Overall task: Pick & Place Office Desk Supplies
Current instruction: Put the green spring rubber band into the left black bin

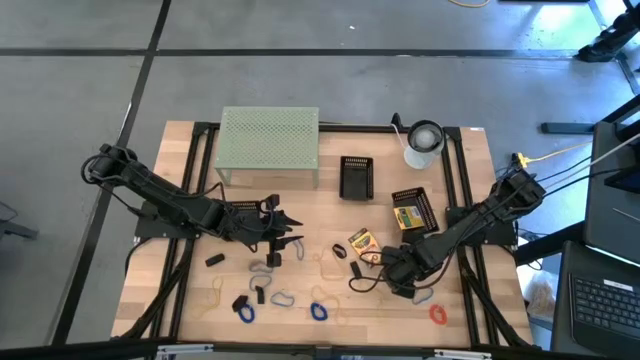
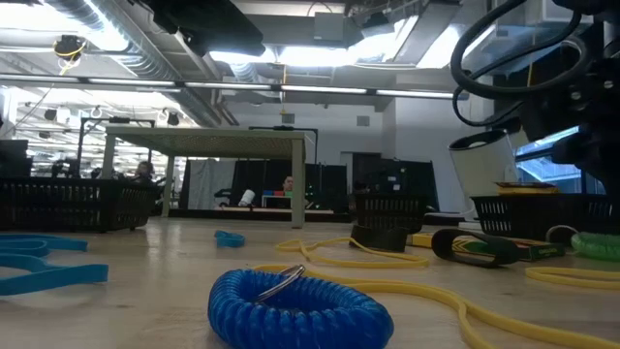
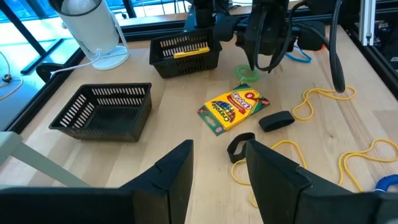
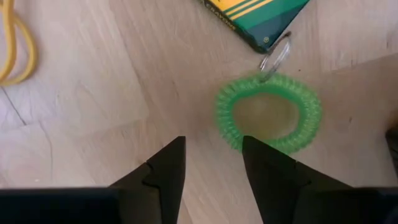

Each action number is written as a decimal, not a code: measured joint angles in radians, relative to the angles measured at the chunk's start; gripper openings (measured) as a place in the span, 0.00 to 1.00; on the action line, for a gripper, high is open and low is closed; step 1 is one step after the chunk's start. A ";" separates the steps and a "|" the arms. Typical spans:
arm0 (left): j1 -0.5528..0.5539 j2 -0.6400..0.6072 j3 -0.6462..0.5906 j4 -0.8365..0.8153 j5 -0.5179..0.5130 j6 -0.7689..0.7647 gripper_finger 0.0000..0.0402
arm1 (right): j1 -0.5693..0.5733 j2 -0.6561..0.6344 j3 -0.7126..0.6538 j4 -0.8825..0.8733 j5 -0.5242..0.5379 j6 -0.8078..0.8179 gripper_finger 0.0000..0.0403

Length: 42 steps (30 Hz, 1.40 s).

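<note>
Landmark: crayon box (image 1: 362, 241), yellow and green, lying flat near the middle of the counter (image 1: 460, 190).

- Right tool (image 4: 210, 163): fingers apart and empty, poised low over the counter just beside the crayon box; a green loop clip (image 4: 268, 112) lies just ahead of the fingertips, untouched, its metal ring nearly touching the box corner.
- Left tool (image 3: 217, 163): fingers apart, empty, on the side of the crayon box away from the right tool, pointed toward it.
- Second crayon box (image 1: 408, 213): inside a black basket (image 1: 425, 200), beyond the first box toward the white lamp (image 1: 423, 143).
- Empty black basket (image 1: 355, 177): beyond the crayon box, beside the pale-green mesh stand (image 1: 268, 140).
- Small black clips (image 3: 239, 145): two lying close to the crayon box.
- Yellow rubber bands (image 3: 323, 102): scattered near the box.
- Blue loop clip (image 2: 298, 306): well apart from the box, near the counter's front edge.
- Red loop clip (image 1: 437, 314): front edge, past the right tool.
</note>
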 joint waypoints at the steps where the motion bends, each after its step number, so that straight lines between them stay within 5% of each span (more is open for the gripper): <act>1: 0.000 0.000 0.000 0.000 0.000 0.000 0.36 | 0.000 0.000 0.000 0.000 -0.001 0.000 0.40; 32: 0.000 0.000 0.000 0.000 0.005 0.012 0.36 | 0.000 0.065 0.006 0.017 0.110 -0.066 0.35; 42: 0.000 0.000 0.000 0.000 0.004 -0.024 0.36 | 0.000 0.067 0.006 0.037 0.079 -0.049 0.04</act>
